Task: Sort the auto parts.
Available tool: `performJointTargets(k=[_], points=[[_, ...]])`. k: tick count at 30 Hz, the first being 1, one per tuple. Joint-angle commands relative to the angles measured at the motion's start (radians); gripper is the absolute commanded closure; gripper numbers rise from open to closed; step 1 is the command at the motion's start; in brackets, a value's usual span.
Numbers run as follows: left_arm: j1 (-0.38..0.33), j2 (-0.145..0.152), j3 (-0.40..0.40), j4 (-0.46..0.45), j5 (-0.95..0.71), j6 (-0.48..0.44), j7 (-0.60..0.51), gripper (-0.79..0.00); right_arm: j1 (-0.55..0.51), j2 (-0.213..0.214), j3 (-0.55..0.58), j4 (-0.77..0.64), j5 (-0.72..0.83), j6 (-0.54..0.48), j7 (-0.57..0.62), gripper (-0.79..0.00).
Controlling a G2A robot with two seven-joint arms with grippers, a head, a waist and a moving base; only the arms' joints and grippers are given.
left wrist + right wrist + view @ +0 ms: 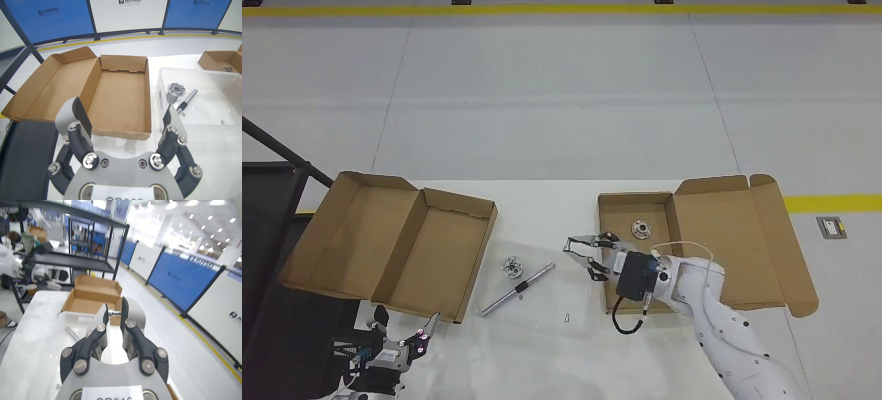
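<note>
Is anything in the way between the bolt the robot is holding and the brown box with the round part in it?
Nothing visible is. The right tool grips the bolt just beside the open box. Inside, the round part lies near the far wall, and the floor beside it is bare.

The right gripper (115, 312) pinches a threaded bolt (113, 313) crosswise between its pads, above a clear bin (75, 316); an open cardboard box (90, 299) lies just beyond.
</note>
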State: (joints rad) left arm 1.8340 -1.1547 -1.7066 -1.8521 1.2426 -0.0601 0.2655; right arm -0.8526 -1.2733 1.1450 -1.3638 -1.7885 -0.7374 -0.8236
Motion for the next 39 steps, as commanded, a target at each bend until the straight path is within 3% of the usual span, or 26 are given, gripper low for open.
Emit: performJointTargets(k=[1,3,7,11,13,15,20,23,26,32,36,39], points=[[0.0,0.0,0.0,0.0,0.0,0.0,0.0,-0.785,-0.013,0.012,0.026,0.013,-0.019,0.029,-0.244,0.0],[0.0,0.0,0.0,0.0,0.0,0.0,0.0,-0.785,-0.021,0.022,0.029,0.024,-0.018,0.095,-0.355,0.0],[0.0,0.0,0.0,0.0,0.0,0.0,0.0,-0.785,-0.019,0.041,0.0,0.038,0.013,0.172,-0.431,0.0],[0.0,0.0,0.0,0.0,0.0,0.0,0.0,-0.785,0.002,0.065,-0.035,0.069,0.02,0.192,-0.451,0.0],[0.0,0.0,0.0,0.0,0.0,0.0,0.0,-0.785,0.014,0.078,-0.016,0.118,0.003,0.162,-0.404,0.0],[0.0,0.0,0.0,0.0,0.0,0.0,0.0,-0.785,0.01,0.087,0.019,0.123,-0.008,0.165,-0.271,0.0],[0.0,0.0,0.0,0.0,0.0,0.0,0.0,-0.785,-0.069,0.11,0.13,-0.004,0.012,0.099,0.35,0.0],[0.0,0.0,0.0,0.0,0.0,0.0,0.0,-0.785,-0.101,0.109,0.172,-0.073,0.109,0.08,0.768,0.0],[0.0,0.0,0.0,0.0,0.0,0.0,0.0,-0.785,-0.096,0.106,0.178,-0.095,0.246,0.004,1.044,0.0],[0.0,0.0,0.0,0.0,0.0,0.0,0.0,-0.785,-0.03,0.099,0.129,-0.014,0.368,-0.087,1.358,0.0],[0.0,0.0,0.0,0.0,0.0,0.0,0.0,-0.785,0.024,0.092,0.096,0.048,0.431,-0.098,1.427,0.0],[0.0,0.0,0.0,0.0,0.0,0.0,0.0,-0.785,0.055,0.089,0.076,0.109,0.442,-0.117,1.407,0.0]])
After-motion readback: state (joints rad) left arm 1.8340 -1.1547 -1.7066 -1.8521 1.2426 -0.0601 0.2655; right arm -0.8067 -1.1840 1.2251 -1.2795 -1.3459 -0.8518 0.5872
